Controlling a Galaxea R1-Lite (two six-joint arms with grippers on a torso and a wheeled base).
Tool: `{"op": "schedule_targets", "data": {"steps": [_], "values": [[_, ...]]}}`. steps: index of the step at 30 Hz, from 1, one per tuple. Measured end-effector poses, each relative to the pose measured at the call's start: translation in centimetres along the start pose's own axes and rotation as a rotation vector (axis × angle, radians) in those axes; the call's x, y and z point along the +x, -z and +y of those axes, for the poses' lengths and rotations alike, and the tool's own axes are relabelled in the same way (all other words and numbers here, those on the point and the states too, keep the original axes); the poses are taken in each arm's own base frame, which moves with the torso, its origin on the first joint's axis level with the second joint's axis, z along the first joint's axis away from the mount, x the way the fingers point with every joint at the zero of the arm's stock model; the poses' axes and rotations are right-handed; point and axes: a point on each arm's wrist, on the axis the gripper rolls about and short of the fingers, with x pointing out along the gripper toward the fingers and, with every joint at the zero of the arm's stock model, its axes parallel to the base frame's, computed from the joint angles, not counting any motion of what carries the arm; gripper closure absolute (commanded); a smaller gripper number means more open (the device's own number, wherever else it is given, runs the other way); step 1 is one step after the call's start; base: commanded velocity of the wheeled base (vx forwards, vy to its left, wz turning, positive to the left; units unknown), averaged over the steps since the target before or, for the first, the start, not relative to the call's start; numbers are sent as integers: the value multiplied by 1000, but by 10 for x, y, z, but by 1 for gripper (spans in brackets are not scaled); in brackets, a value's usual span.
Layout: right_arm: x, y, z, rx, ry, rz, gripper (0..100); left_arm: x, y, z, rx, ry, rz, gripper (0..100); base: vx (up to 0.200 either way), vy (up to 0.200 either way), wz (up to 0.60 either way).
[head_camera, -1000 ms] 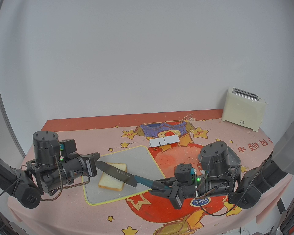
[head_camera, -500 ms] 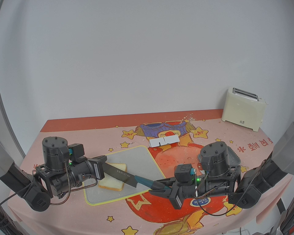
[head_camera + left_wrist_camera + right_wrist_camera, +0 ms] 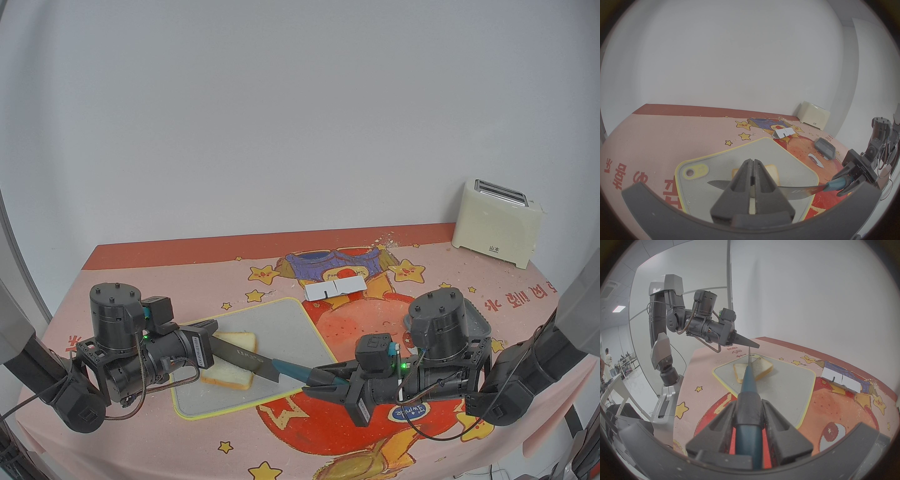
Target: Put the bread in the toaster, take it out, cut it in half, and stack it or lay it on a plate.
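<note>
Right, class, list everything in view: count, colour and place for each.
table: one, pink cartoon cover.
cutting board: one, grey with yellow rim, table's left half.
bread: one slice, pale, on the cutting board.
knife: one, dark blade, teal handle, across the bread.
toaster: one, cream, far right corner.
card: one, white, mid-table behind the board.
tray: one, grey, by the right wrist.
left tool: one, dark, shut, above the blade's tip.
right tool: one, dark, shut on the knife's handle.
</note>
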Motion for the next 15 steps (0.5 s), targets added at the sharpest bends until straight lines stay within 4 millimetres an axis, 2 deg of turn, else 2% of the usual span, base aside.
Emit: {"op": "schedule_targets", "data": {"steps": [15], "values": [[0, -7, -1, -2, 1, -22, 100, 0, 8, 2, -3, -10, 33, 100, 0, 0, 0]]}}
